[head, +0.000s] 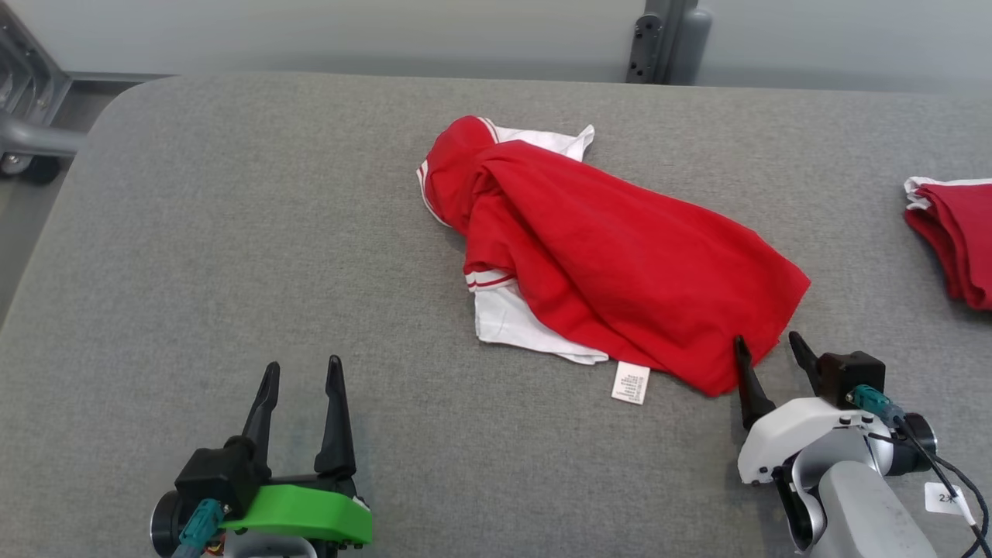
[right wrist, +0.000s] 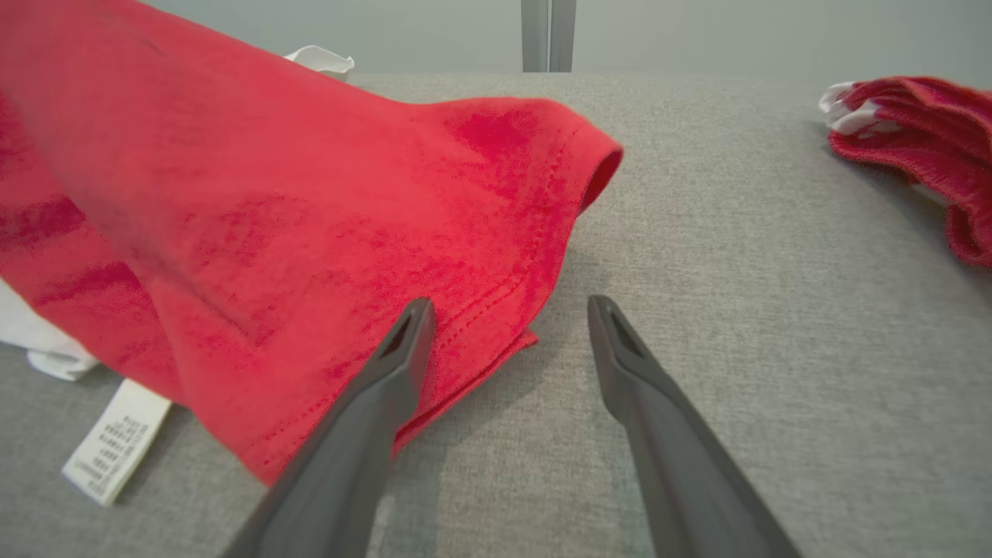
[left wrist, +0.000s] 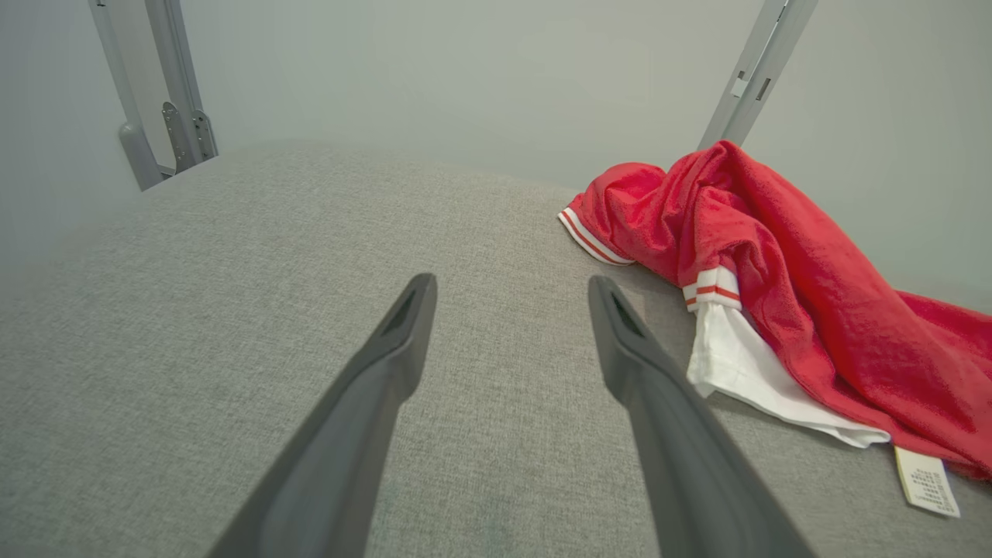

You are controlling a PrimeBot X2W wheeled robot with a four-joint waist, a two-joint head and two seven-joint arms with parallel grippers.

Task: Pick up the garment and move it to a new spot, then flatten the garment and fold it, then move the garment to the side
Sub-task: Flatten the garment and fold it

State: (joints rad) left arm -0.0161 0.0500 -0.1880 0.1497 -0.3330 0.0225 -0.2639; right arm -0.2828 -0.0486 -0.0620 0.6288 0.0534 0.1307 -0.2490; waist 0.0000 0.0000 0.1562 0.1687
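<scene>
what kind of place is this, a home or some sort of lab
Likely a robot test lab, not a home: a wide grey fabric-covered table, grey metal frame posts behind it against a bare pale wall, and a crumpled red-and-white garment with a second red garment off to the side.

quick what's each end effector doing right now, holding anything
left end effector: open, holding nothing
right end effector: open, holding nothing, at the edge of the garment
</scene>
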